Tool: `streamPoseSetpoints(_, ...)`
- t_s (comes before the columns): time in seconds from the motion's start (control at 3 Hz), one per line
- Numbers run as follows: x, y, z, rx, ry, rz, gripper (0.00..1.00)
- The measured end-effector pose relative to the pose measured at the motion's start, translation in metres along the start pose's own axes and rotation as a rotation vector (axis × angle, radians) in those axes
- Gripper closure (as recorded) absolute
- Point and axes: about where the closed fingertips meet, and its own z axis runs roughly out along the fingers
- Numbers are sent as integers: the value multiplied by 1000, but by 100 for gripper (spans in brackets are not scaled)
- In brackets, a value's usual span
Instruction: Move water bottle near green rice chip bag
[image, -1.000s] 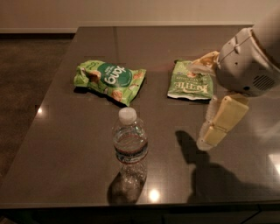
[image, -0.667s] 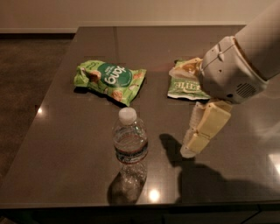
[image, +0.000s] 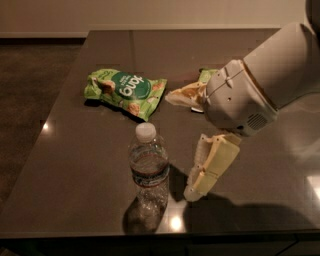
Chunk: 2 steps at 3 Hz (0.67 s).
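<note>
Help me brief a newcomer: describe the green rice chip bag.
On the dark table, look beyond the water bottle beside the gripper. The green rice chip bag lies there, with a dark round patch; the other bag is half hidden.

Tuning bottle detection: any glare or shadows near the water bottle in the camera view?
Camera view: dim overall; bright glare spot on the table just right of the water bottle base, fainter ones at both side edges; bottle shadow falls toward the front edge; the gripper, right of the bottle, throws a broad shadow rightward.

claw (image: 193, 193) near water bottle (image: 148, 167); 2nd green bag (image: 208, 75) mostly hidden behind arm (image: 260, 87); arm cut by rt edge
</note>
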Motion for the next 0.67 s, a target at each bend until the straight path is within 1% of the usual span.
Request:
streamPoseSetpoints(0.33, -15, 18, 25, -35, -58, -40, 0)
streamPoseSetpoints(0.67, -19, 21, 33, -37, -61, -43, 0)
